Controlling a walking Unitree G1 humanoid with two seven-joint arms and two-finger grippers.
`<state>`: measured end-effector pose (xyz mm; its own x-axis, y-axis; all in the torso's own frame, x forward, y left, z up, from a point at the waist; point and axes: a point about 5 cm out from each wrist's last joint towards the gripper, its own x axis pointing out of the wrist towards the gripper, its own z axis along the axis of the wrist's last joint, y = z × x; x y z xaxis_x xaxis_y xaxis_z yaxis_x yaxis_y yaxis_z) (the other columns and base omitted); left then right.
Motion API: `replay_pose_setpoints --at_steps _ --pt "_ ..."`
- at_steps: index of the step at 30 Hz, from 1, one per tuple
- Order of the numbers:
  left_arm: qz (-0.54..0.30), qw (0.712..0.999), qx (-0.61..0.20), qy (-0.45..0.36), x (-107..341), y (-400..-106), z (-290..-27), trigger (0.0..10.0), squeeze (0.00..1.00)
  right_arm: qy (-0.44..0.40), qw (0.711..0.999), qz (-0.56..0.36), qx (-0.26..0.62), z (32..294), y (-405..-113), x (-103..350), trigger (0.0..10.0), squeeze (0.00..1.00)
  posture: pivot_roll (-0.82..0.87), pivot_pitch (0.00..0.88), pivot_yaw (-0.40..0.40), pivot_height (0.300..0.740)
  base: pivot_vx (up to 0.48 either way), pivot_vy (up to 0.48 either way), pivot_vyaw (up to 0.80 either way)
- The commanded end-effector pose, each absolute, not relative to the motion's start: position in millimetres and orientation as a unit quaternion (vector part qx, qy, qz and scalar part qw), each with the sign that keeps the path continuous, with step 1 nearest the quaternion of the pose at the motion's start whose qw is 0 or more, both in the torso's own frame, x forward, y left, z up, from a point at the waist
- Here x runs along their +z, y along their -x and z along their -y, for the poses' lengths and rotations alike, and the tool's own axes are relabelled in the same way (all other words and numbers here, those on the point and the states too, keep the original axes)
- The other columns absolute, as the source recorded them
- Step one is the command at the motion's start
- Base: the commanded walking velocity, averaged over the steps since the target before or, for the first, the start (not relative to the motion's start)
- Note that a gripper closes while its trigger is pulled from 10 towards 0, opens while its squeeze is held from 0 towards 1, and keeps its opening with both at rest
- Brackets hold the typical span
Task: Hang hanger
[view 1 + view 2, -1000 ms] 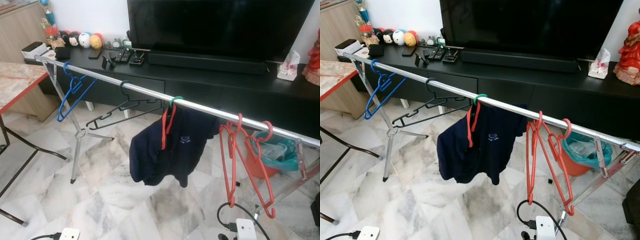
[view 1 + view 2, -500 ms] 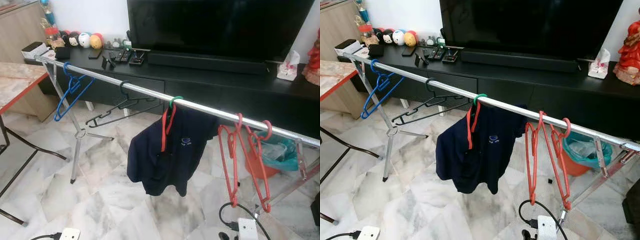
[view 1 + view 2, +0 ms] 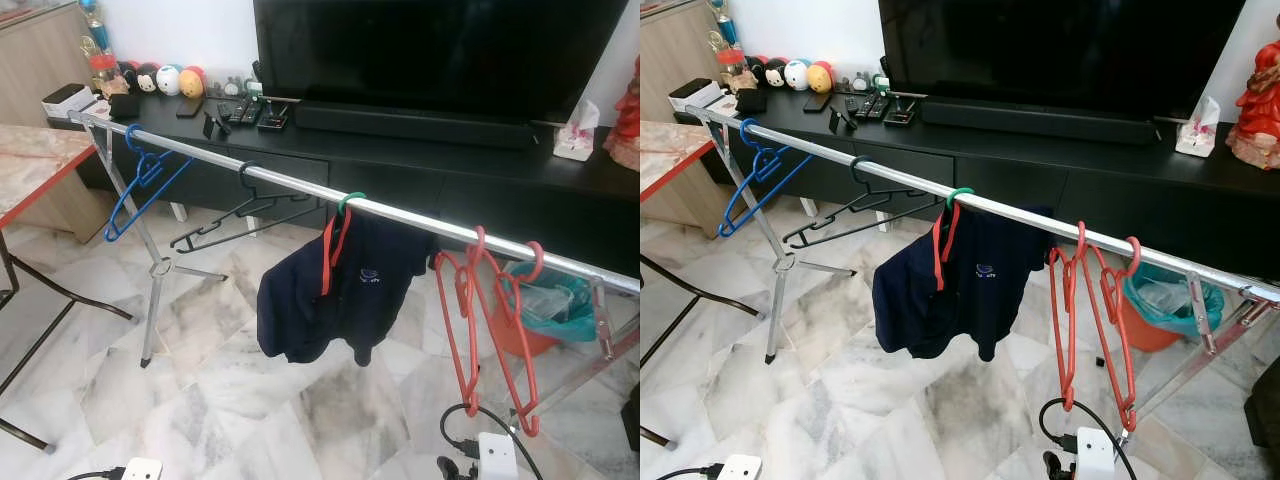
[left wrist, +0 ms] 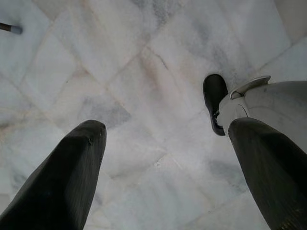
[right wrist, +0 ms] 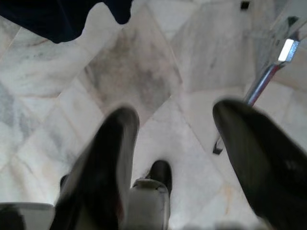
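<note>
Hanger with green hook (image 3: 349, 203), red shoulders: hung mid-span on silver rail (image 3: 420, 221), carrying navy shirt (image 3: 335, 296) with a small pale chest logo, lettering too small to read. Same head views: blue hanger (image 3: 140, 180) near the rail's left end; black hanger (image 3: 245, 208) next; two bare red hangers (image 3: 485, 330) toward the right end. Dark TV (image 3: 440, 55) on black console (image 3: 420, 165) behind; white housing of my own gripper above marble floor (image 3: 230, 400), cut off by the lower edge.

Left wrist view: left end effector (image 4: 168, 177), fingers spread apart, empty, above marble floor, well apart from the hanger.

Right wrist view: right end effector (image 5: 175, 153), blurred, fingers apart, empty; navy shirt hem overhead at frame edge.
</note>
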<state>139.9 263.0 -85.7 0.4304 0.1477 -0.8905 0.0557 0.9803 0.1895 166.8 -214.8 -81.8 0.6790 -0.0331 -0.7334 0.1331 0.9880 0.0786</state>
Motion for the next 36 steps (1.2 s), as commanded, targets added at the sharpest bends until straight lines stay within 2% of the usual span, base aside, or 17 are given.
replay_pose_setpoints --at_steps 1,2,3,4,13,29,36 --pt "-0.537 0.836 0.019 -0.106 -87 -138 -262 10.0 0.0 -0.055 0.949 -0.311 -0.015 191 -246 -41 10.0 0.0 0.03 0.0 0.011 0.74 0.0 0.0 0.0" --pt "-0.537 0.836 0.019 -0.107 -87 -138 -262 10.0 0.0 -0.052 0.954 -0.296 -0.008 184 -266 -28 10.0 0.0 0.03 0.0 0.011 0.74 0.0 0.0 0.0" --pt "-0.537 0.836 0.019 -0.107 -87 -138 -262 10.0 0.0 -0.052 0.954 -0.296 -0.008 184 -266 -28 10.0 0.0 0.03 0.0 0.011 0.74 0.0 0.0 0.0" --pt "-0.537 0.836 0.018 -0.107 -87 -138 -262 10.0 0.0 -0.049 0.956 -0.29 -0.006 181 -280 -19 10.0 0.0 0.03 0.0 0.011 0.74 0.0 0.0 0.0" --pt "-0.538 0.836 0.016 -0.108 -87 -138 -261 10.0 0.0 -0.042 0.959 -0.279 -0.008 183 -289 -11 10.0 0.0 0.04 0.0 0.006 0.74 0.0 0.0 0.0" --pt "-0.539 0.835 0.015 -0.109 -87 -138 -262 10.0 0.0 -0.023 0.932 -0.355 -0.063 191 -253 -41 10.0 0.0 0.04 0.0 0.015 0.74 0.0 0.0 0.0" --pt "-0.538 0.836 0.015 -0.109 -87 -138 -262 10.0 0.0 -0.03 0.933 -0.352 -0.075 193 -250 -43 10.0 0.0 0.04 0.0 0.015 0.74 0.0 0.0 0.0"
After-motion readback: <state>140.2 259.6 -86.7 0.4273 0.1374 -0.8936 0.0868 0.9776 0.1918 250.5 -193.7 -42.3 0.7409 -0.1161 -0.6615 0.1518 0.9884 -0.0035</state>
